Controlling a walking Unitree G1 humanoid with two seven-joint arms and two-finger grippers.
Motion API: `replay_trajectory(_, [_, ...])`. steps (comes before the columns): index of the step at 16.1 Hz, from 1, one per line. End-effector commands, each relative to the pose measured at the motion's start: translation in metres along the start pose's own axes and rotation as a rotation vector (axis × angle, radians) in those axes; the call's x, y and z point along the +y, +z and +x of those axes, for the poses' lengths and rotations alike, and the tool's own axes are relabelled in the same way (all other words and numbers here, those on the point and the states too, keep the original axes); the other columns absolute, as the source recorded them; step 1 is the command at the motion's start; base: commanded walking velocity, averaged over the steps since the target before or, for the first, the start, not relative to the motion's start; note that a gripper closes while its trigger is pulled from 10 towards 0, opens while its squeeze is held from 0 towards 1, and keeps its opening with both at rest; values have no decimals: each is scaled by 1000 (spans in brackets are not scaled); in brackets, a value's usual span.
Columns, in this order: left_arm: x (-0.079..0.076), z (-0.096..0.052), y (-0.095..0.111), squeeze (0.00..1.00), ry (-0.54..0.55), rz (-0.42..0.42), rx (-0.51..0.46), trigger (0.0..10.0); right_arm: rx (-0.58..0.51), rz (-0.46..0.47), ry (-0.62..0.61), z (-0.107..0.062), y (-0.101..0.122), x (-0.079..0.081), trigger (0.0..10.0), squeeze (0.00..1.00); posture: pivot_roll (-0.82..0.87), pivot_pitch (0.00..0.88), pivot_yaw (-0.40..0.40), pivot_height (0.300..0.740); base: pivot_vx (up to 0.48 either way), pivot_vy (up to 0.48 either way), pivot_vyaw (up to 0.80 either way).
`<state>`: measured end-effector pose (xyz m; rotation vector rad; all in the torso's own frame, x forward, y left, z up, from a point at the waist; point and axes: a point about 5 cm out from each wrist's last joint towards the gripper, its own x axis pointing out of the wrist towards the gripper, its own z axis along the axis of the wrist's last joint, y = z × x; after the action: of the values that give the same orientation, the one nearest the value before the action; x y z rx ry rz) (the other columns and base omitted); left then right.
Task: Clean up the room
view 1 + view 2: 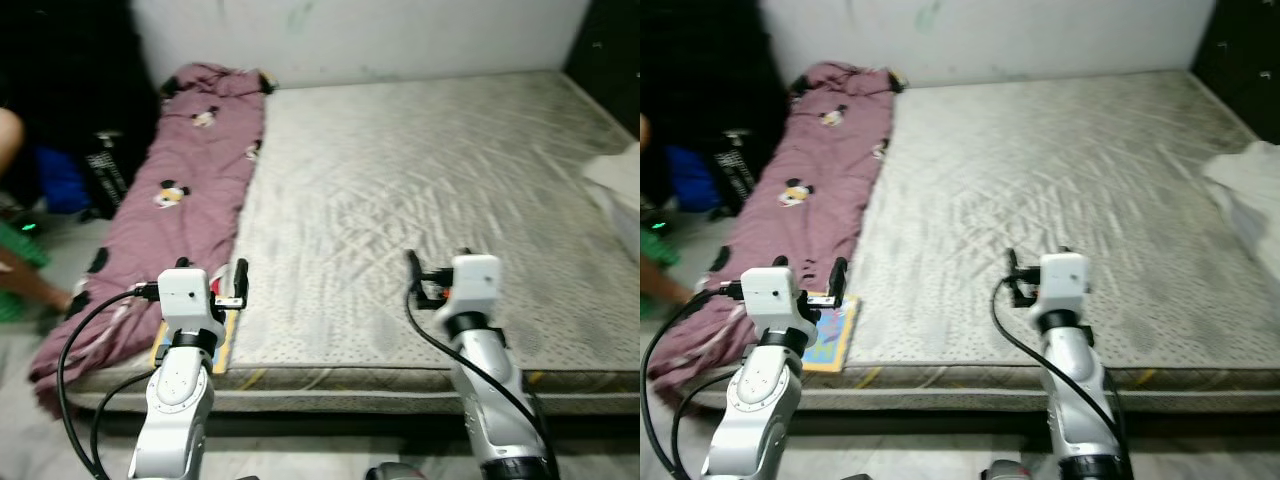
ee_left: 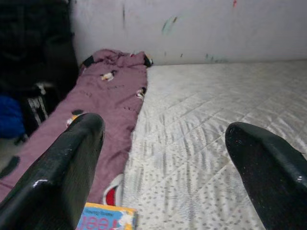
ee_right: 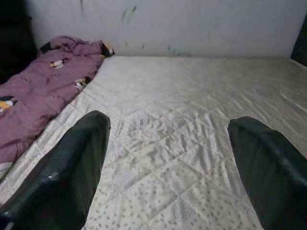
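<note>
Your left gripper point(image 2: 163, 158) is spread wide and carries nothing; its two black fingers point(image 2: 57, 177) stand far apart in the left wrist view, with the mattress point(image 1: 420, 190) showing between them. That arm rises from the bottom of the head view at about 7 o'clock, forearm upright, wrist block level with the near left corner of the bed, fingers pointing forward over the mattress edge. Just under and beside the left gripper lies a colourful children's book point(image 1: 830, 335), flat on the near corner of the mattress, touching the lower end of the purple blanket point(image 1: 190, 190). Your right gripper point(image 3: 168, 163) is likewise splayed and empty, its fingers point(image 3: 62, 177) well apart over bare quilted mattress. That arm comes up at about 5 o'clock, forearm tilted slightly inward, wrist held above the near edge of the bed near its middle. The purple blanket, printed with cartoon mice, runs along the left side of the mattress from 8 o'clock up to 11 o'clock, where it bunches against the white wall point(image 1: 380, 35). At 3 o'clock a white folded cloth point(image 1: 1250, 190) rests on the right edge of the mattress. At 9 o'clock part of a person's arm point(image 1: 8, 135) shows beside dark bags on the floor.
</note>
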<state>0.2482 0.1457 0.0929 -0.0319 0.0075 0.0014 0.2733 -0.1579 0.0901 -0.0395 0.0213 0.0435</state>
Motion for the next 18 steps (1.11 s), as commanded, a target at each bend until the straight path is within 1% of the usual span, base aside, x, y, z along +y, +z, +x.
replay_trajectory(1, [0,4,7,0,11,-18,-12,10000,29,26,14,3,-3,3,10000,0,-41,0,43,740,0,0,-800])
replay_trajectory(3, [0,7,14,0,29,-31,-37,10000,15,57,45,10,1,11,10000,0,-15,0,38,740,0,0,-800])
replay_trajectory(4, [1,7,17,0,18,1,-55,10000,6,64,51,13,3,14,10000,0,4,0,35,740,0,0,-688])
replay_trajectory(5, [1,7,19,0,19,19,-66,10000,5,66,55,14,3,16,10000,0,13,0,33,740,0,0,0])
replay_trajectory(18, [1,7,19,0,19,19,-66,10000,5,66,55,14,3,16,10000,0,13,0,33,740,0,0,0])
